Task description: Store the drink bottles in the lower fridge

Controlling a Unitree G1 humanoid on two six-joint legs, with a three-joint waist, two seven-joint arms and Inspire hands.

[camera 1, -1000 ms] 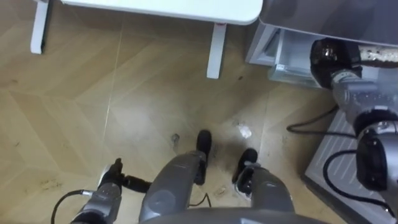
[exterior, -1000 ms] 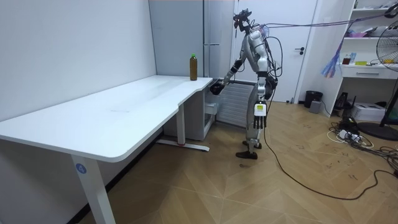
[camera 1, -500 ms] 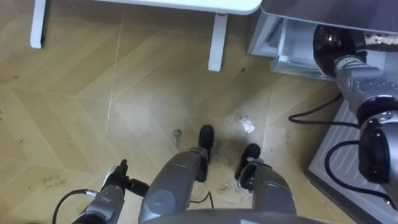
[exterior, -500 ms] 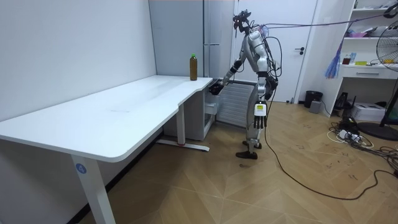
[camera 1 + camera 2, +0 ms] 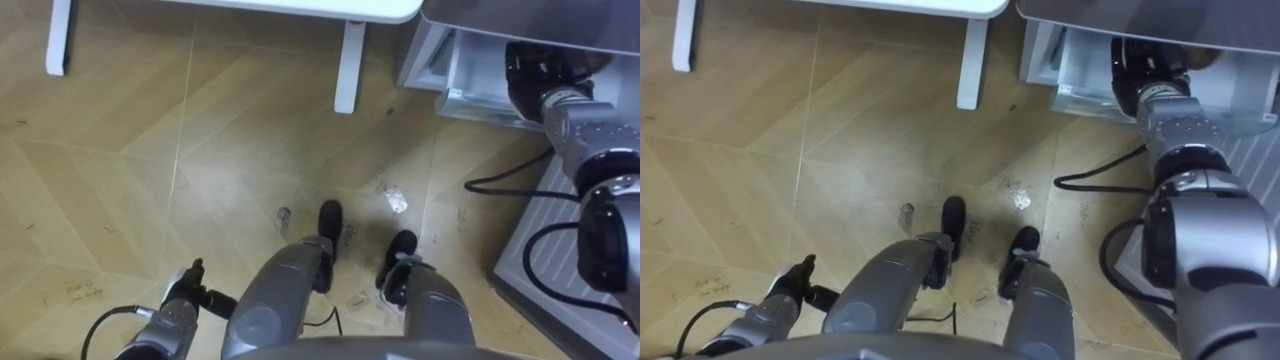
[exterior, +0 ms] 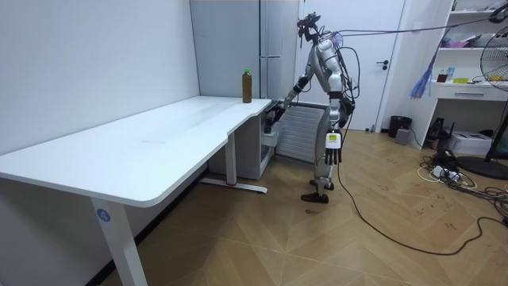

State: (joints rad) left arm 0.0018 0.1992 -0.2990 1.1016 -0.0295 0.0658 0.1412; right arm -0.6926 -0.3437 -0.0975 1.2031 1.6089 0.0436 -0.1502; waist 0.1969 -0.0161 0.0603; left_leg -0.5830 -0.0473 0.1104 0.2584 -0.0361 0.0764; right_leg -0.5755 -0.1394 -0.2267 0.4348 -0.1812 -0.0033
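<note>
Your drink, a brown bottle with a green cap [image 6: 247, 86], stands upright on the far corner of the white desk [image 6: 175, 131], next to the fridge [image 6: 274, 32], so its long axis runs straight up. From your right hand [image 5: 540, 65] it lies up and over toward the desk. That hand is low, pushed into the open lower compartment [image 5: 470, 85], beneath the level of the desktop. You cannot tell how the hand is set, since the compartment's upper edge hides its front, nor whether it carries anything in there.

Your left hand [image 5: 188, 292] hangs slack and empty by your hip, fingers loose, on the side away from the fridge and well apart from the bottle. The right hand is clearly the nearer one. I judge the next reach means drawing it out of the compartment, lifting it above the desk edge, and coming at the bottle from the side.
</note>
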